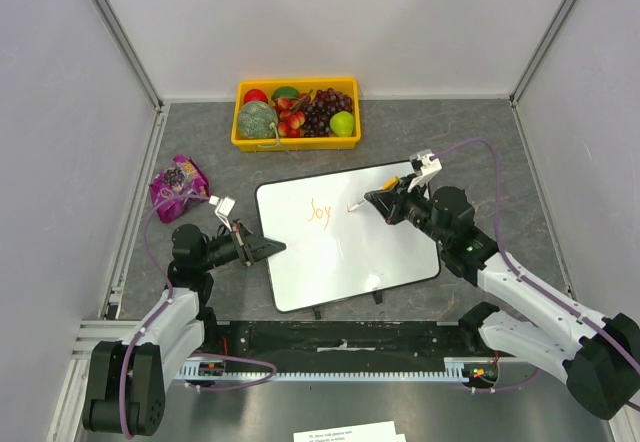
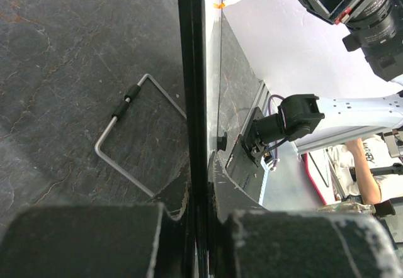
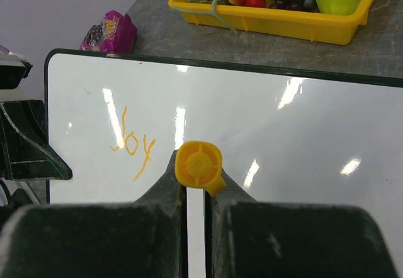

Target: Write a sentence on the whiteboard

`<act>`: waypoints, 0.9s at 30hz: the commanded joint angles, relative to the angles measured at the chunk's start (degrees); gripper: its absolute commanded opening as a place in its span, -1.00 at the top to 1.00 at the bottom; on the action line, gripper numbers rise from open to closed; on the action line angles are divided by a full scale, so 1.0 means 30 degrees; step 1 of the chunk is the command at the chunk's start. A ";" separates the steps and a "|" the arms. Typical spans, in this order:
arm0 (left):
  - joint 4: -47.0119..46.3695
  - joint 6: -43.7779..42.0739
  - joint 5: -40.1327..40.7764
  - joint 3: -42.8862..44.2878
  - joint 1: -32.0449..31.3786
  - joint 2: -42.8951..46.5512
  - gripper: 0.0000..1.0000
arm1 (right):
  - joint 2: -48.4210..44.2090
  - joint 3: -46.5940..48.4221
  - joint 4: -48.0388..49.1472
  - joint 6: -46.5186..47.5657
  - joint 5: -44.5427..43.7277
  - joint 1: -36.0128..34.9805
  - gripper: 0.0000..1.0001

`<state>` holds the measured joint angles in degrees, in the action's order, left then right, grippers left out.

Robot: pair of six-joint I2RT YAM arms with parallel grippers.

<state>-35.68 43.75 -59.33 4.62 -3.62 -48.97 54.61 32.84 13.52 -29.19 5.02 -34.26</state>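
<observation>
My right tool [image 1: 374, 200] grips the orange marker [image 3: 199, 165], tip just right of the sentence [image 1: 319, 212], only "Joy" so far; bare whiteboard [image 1: 345, 257], on the bench [image 1: 480, 142], runs on rightward. Left tool [image 1: 272, 247] pinches its left edge.

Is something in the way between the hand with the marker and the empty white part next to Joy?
No, nothing visible. The right hand points its marker at bare whiteboard beside Joy.

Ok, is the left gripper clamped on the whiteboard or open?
Shut on it. The left gripper has a finger each side of the whiteboard, pressed to its black frame; overhead it meets the board's left edge.
</observation>
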 commanded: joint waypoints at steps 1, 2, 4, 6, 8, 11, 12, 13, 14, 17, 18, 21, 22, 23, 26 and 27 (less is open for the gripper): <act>0.0029 -0.2101 0.0001 -0.0340 0.0004 0.0064 0.96 | -0.0214 -0.0605 -0.0346 0.0150 0.0202 0.0111 1.00; 0.0029 -0.2102 0.0001 -0.0340 -0.0024 0.0035 0.96 | -0.0302 -0.0692 -0.0375 0.0150 0.0261 0.0112 1.00; 0.0057 -0.2102 -0.0028 -0.0340 0.0005 0.0034 0.96 | -0.0478 -0.0839 -0.0463 0.0150 0.0262 0.0082 1.00; 0.0000 -0.2101 0.0030 -0.0340 0.0005 0.0064 0.96 | -0.0595 -0.0840 -0.0463 0.0121 0.0203 0.0141 1.00; 0.0029 -0.2102 0.0031 -0.0340 -0.0025 0.0035 0.96 | -0.0625 -0.0636 -0.0493 0.0063 0.0232 0.0111 1.00; 0.0028 -0.2102 0.0031 -0.0340 -0.0025 0.0034 0.96 | -0.0684 -0.0168 -0.0493 -0.0084 0.0261 0.0111 1.00; 0.0029 -0.2102 0.0031 -0.0340 -0.0025 0.0005 0.96 | -0.0713 0.0038 -0.0463 -0.0142 0.0291 0.0083 1.00; 0.0000 -0.2102 0.0031 -0.0340 -0.0025 0.0005 0.96 | -0.0742 0.0301 -0.0434 -0.0230 0.0407 0.0082 1.00; 0.0028 -0.2102 0.0031 -0.0340 0.0004 0.0005 0.96 | -0.0771 0.0535 -0.0434 -0.0260 0.0466 0.0111 1.00; 0.0000 -0.2073 0.0031 -0.0340 -0.0025 0.0005 0.96 | -0.0976 0.1268 -0.0347 -0.0465 0.0438 0.0082 1.00; -0.0030 -0.2072 0.0031 -0.0369 0.0004 0.0005 0.96 | -0.0977 0.1473 -0.0317 -0.0465 0.0379 0.0111 1.00; 0.0028 -0.2072 0.0031 -0.0369 -0.0025 0.0064 0.96 | -0.0831 0.2001 -0.0229 -0.0407 0.0087 0.0082 1.00; 0.0000 -0.2072 0.0031 -0.0369 -0.0025 0.0035 0.96 | -0.0656 0.2119 -0.0229 -0.0378 -0.0001 0.0111 1.00; -0.0001 -0.2072 0.0031 -0.0369 -0.0025 0.0034 0.96 | -0.0509 0.2207 -0.0229 -0.0261 -0.0118 0.0112 1.00; -0.0001 -0.2072 0.0001 -0.0369 -0.0025 0.0063 0.96 | -0.0099 0.2325 -0.0200 -0.0085 -0.0440 0.0111 1.00; -0.0001 -0.2043 0.0001 -0.0369 -0.0025 0.0122 0.96 | 0.0047 0.2325 -0.0171 0.0003 -0.0529 0.0112 1.00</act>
<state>-35.77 43.72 -59.37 4.62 -3.62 -48.95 53.34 37.50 11.66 -30.15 5.26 -34.26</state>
